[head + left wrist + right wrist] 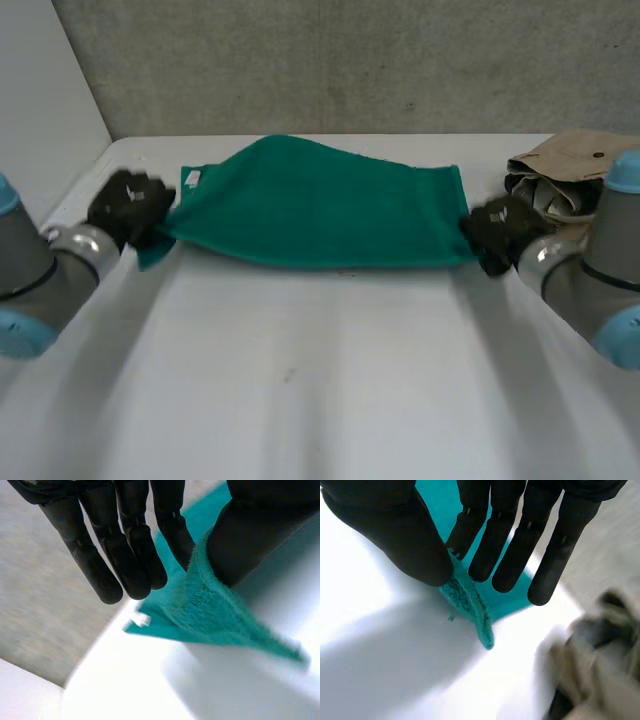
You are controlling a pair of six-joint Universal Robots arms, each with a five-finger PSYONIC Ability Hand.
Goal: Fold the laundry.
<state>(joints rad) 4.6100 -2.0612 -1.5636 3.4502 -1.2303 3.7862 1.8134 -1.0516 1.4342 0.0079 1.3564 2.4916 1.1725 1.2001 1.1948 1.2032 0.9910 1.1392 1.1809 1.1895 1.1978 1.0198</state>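
Note:
A green towel (320,210) is held up by its near edge, spread out over the far half of the white table (320,380), stretched between both hands. My left hand (128,205) pinches the towel's near left corner (210,610) between thumb and fingers (125,555). A small white tag (141,619) shows at the far left corner. My right hand (500,232) pinches the near right corner (467,600) between its thumb and a fingertip, and the cloth bunches below the pinch.
A heap of beige and dark laundry (565,175) lies at the table's far right, just behind my right hand, and it appears beside that hand (590,670). A grey wall (350,60) closes the back. The table's left edge (70,190) runs close to my left hand.

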